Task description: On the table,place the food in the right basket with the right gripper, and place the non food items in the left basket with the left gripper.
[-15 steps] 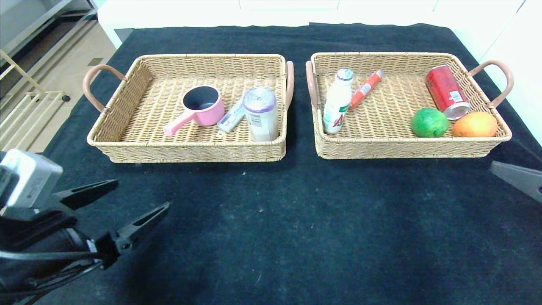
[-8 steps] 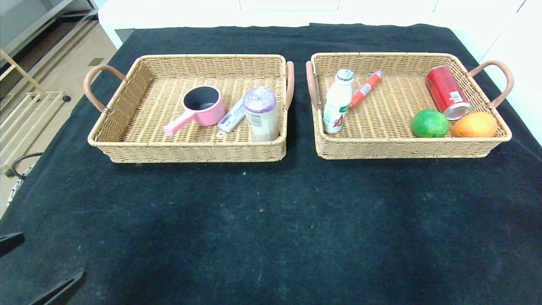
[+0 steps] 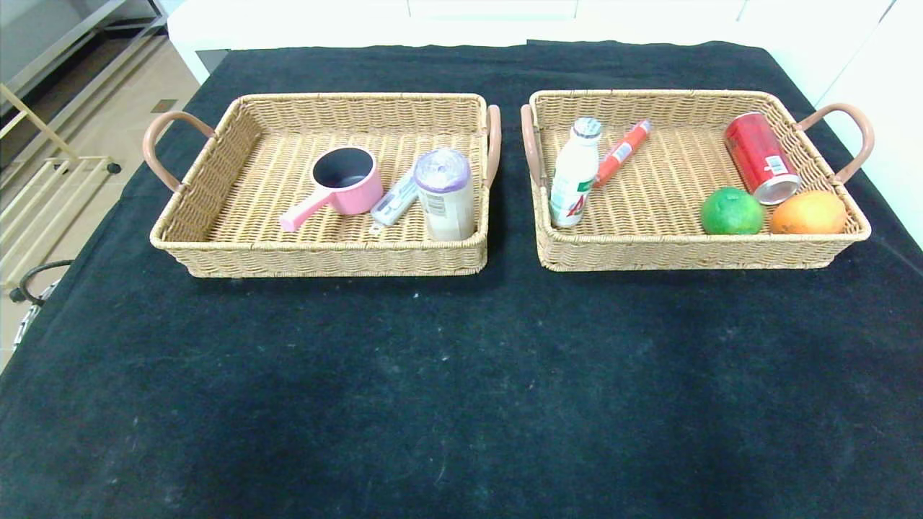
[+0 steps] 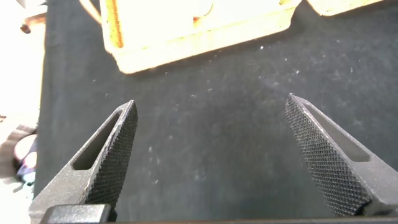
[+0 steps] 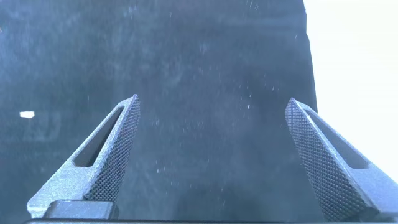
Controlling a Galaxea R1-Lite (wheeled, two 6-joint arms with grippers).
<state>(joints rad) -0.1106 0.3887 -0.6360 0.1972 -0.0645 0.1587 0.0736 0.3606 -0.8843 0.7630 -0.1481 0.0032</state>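
The left basket (image 3: 216, 245) holds a pink pot (image 3: 345, 182), a grey-white flat item (image 3: 395, 200) and a purple-capped roll (image 3: 445, 193). In the right basket (image 3: 649, 252) lie a white bottle (image 3: 575, 173), a red sausage stick (image 3: 621, 153), a red can (image 3: 761, 157), a green lime (image 3: 731, 210) and an orange (image 3: 808, 213). Neither arm shows in the head view. My left gripper (image 4: 211, 155) hangs open over bare black cloth, the left basket's (image 4: 199, 37) front wall ahead of it. My right gripper (image 5: 211, 155) is open too, over bare cloth by the table's edge.
Black cloth (image 3: 461, 389) covers the table in front of the baskets. Both baskets have brown handles (image 3: 159, 140) at their outer ends. A white counter (image 3: 505, 18) runs behind the table, and floor with a wooden rack (image 3: 43, 194) lies to the left.
Both arms have pulled back out of the head view: the left gripper withdrew to the lower left, the right finger left the right edge. Basket contents are unmoved.
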